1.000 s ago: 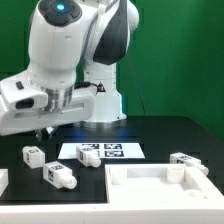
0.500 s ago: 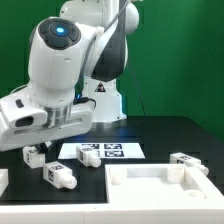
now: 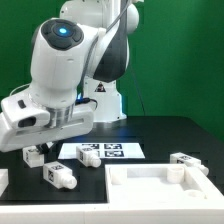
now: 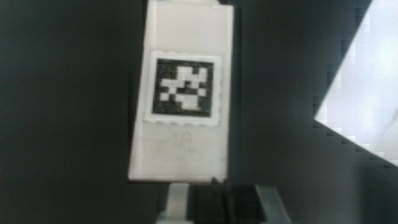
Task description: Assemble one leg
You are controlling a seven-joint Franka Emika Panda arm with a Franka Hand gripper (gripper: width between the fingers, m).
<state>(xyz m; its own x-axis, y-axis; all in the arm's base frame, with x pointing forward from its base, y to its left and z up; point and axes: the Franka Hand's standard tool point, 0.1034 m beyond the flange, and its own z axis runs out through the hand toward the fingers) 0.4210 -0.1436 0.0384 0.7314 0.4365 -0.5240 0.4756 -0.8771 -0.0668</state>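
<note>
Hand (image 3: 40, 146): low over the worktop (image 3: 165, 135), in the lower left of the exterior view's frame. Its fingertips are down at the leg (image 3: 33, 155). Finger spread: fully shut. In the exterior view the tips show below the hand's body. In the wrist view only two dim finger stubs show at the frame edge, one pale (image 4: 178, 205) and one dark, just beside the leg's end. They do not pinch the leg; whether they touch it cannot be read.

Leg: lies flat on the worktop near the exterior view's left edge, left of the marker board (image 3: 103, 152). In the wrist view it fills the middle of the frame, lengthwise, tag face toward the camera.

Arm (image 3: 60, 60): folded forward and down, the wrist housing tilted toward the exterior view's left.

Nearby: a second peg (image 3: 60, 176) lies just in front of the leg, apart from it. The white rimmed panel (image 3: 135, 190) is at lower right.
</note>
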